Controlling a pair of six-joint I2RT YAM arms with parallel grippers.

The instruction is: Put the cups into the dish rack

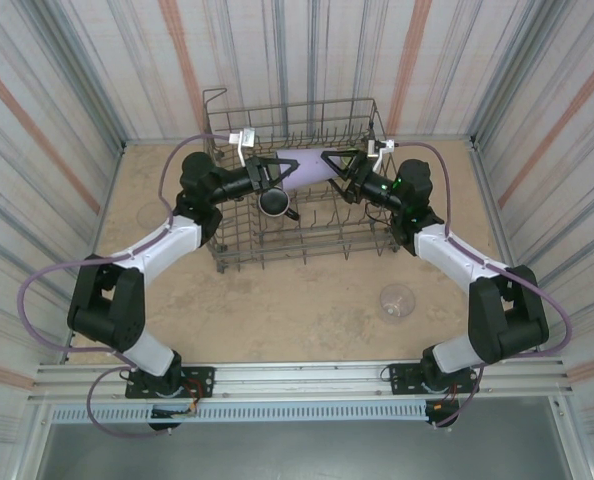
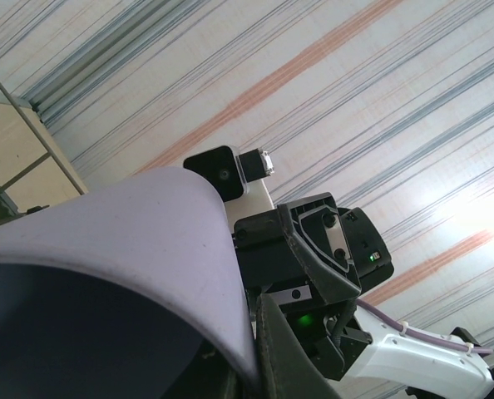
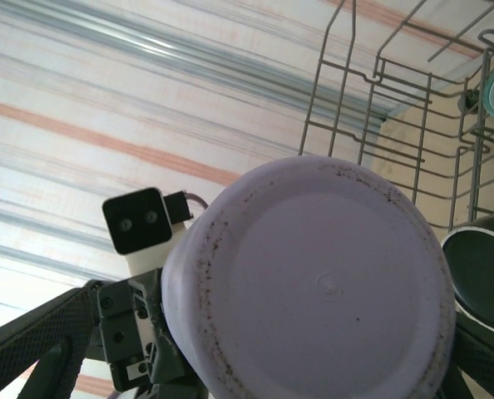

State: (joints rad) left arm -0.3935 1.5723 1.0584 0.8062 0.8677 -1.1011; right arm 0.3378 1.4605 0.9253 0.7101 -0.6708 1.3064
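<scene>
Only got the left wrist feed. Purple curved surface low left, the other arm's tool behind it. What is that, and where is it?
Observer: A pale purple cup, lying on its side in the air over the dish rack, between the left tool and the right tool.
Operator: Which end faces the right arm?
Observer: Its base, flat and ringed with dark specks.
Operator: Any cups outside the rack?
Observer: One clear cup stands on the table in front of the rack, on the right arm's side.
</scene>
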